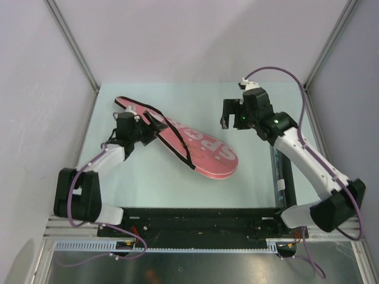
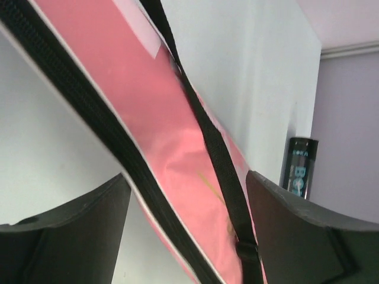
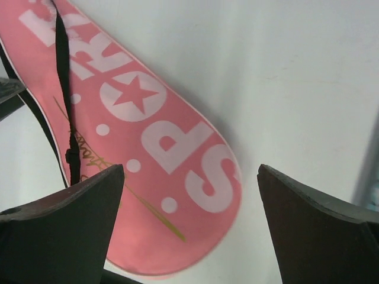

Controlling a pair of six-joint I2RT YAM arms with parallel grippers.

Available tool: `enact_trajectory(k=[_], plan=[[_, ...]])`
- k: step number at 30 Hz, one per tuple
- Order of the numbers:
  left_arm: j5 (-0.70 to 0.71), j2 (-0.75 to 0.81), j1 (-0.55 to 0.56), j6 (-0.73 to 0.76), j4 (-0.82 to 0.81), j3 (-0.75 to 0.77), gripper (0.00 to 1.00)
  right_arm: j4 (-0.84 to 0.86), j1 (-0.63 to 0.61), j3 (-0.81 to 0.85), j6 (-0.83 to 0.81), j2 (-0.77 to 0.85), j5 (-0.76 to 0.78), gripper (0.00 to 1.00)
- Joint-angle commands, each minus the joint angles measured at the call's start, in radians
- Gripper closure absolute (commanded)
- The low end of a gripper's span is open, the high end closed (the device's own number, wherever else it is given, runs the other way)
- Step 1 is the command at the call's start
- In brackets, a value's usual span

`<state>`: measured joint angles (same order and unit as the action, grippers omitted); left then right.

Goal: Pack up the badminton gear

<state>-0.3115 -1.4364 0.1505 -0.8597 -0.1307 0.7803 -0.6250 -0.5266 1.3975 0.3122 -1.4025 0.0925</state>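
The pink bag (image 1: 198, 151) lies flat, slanting from ten o'clock to mid-table. I judge it light, soft and floppy, best held by its zip edge. My left gripper (image 2: 186, 195) straddles it, jaws released. The right gripper (image 3: 189, 177) hangs spread at two o'clock. The bag's contents are hidden and the dark tube (image 2: 301, 163) is cut off.

"SPOR" in white on pink bag (image 3: 133, 139), dark tube (image 2: 301, 168) label illegible

pink bag (image 1: 208, 155) | flat, diagonal (white lettering up, black strap across) | dark tube (image 2: 301, 168) | flat, front to back
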Motion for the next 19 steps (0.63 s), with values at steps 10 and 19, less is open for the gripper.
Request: enact_trajectory(k=[10,19], plan=[[0.14,0.606,0.001,0.295,0.548,0.183,0.2,-0.001,0.037,-0.012,-0.105,0.506,0.297,0.0],[0.031,0.651,0.109,0.461,0.525,0.586,0.21,0.094,0.039,-0.037,-0.263,0.75,0.286,0.0]])
